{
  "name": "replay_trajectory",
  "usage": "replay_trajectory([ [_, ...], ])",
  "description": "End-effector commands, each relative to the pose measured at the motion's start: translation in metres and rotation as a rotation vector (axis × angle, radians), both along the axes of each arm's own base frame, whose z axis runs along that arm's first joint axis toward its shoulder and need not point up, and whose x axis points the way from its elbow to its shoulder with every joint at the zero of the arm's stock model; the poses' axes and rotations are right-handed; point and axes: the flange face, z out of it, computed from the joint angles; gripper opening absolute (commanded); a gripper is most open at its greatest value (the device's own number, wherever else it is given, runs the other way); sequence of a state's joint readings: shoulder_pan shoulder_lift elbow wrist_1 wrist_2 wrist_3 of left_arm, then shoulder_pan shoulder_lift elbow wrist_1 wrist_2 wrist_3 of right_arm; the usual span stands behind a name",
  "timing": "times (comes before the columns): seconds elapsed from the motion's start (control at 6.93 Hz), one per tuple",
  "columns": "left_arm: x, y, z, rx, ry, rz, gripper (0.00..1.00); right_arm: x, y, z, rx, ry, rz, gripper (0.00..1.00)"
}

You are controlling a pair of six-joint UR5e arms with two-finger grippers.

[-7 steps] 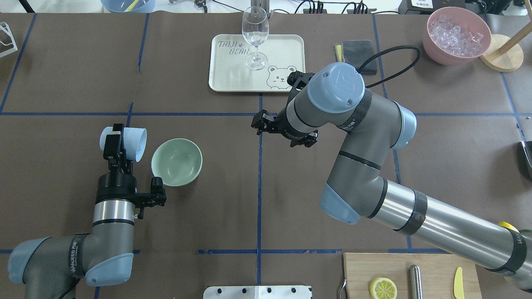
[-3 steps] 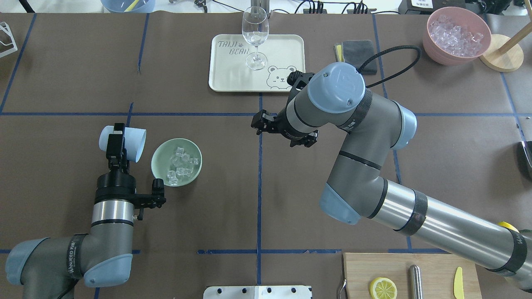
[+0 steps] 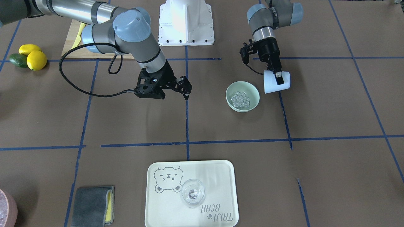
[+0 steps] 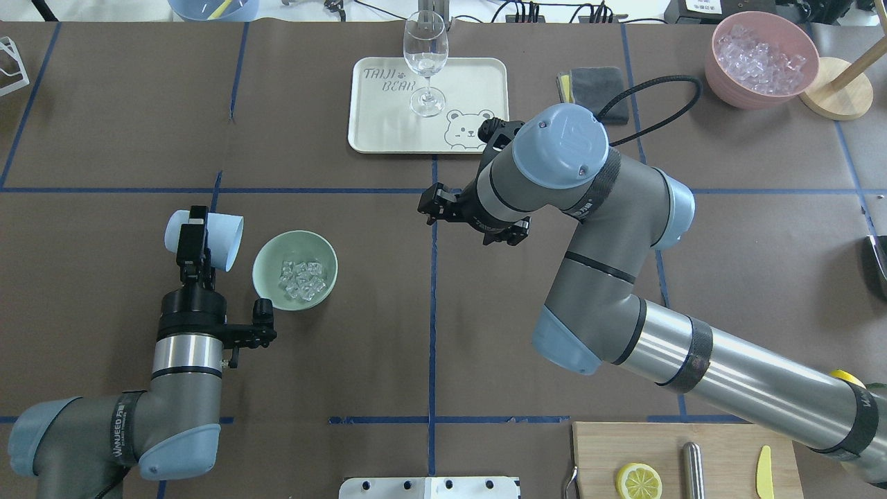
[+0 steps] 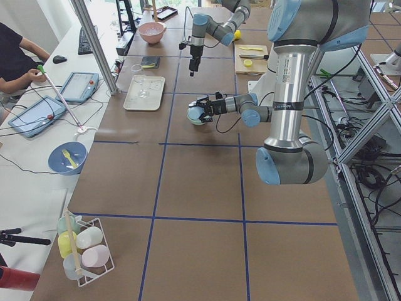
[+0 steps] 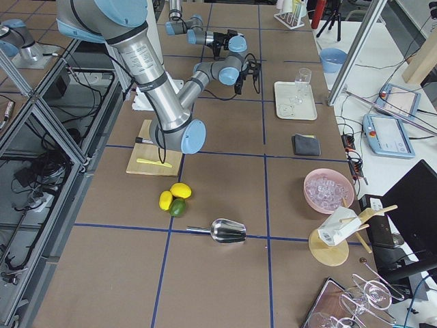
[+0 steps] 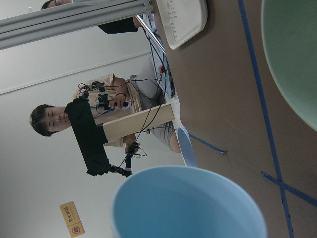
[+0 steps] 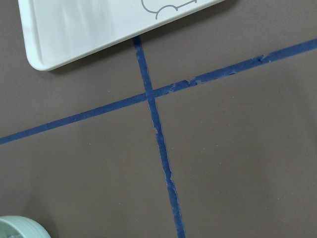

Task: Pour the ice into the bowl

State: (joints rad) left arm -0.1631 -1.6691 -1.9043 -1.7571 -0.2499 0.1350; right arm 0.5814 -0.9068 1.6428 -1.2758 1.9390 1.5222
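Note:
The mint-green bowl sits left of the table's middle. A small heap of clear ice lies inside it. My left gripper is shut on a light blue cup. The cup is held tipped above the table just beside the bowl, its mouth toward the bowl. The left wrist view shows the cup's rim and the bowl's edge. My right gripper hovers open and holds nothing, over the blue tape cross to the right of the bowl.
A cream tray with a wine glass stands at the back centre. Near it lies a grey cloth, and a pink bowl of ice is at the back right. A cutting board with a lemon half is near the robot's base. A person sits at the table's far side.
One second ago the bowl was empty. The ice then dropped in, scattered, and has now settled into a heap. The cup has stayed tipped, and the right arm has not moved.

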Motion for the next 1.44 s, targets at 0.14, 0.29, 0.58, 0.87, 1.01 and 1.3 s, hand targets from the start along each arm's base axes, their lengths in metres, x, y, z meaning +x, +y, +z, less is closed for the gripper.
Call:
replay_trajectory([
  [0.14,-0.010,0.005,-0.024,-0.076,0.081,0.069,0.00,0.000,0.000,0.000,0.001,-0.001,0.000,1.00],
  [0.29,-0.028,0.008,-0.039,-0.102,0.102,0.104,0.00,0.000,0.000,0.000,0.001,-0.001,0.000,1.00],
  [0.58,-0.087,0.020,-0.083,-0.183,0.175,0.235,0.00,-0.001,0.000,-0.003,0.003,-0.003,0.002,1.00],
  [0.87,-0.098,0.007,-0.081,-0.254,0.295,0.230,0.00,-0.003,0.003,-0.007,0.005,-0.007,-0.001,1.00],
  [1.01,-0.106,-0.002,-0.073,-0.320,0.393,0.216,0.00,-0.005,0.005,-0.008,0.005,-0.009,-0.005,1.00],
  [1.3,-0.136,-0.014,-0.052,-0.365,0.548,0.245,0.00,-0.010,0.013,-0.013,0.009,-0.015,-0.015,1.00],
])
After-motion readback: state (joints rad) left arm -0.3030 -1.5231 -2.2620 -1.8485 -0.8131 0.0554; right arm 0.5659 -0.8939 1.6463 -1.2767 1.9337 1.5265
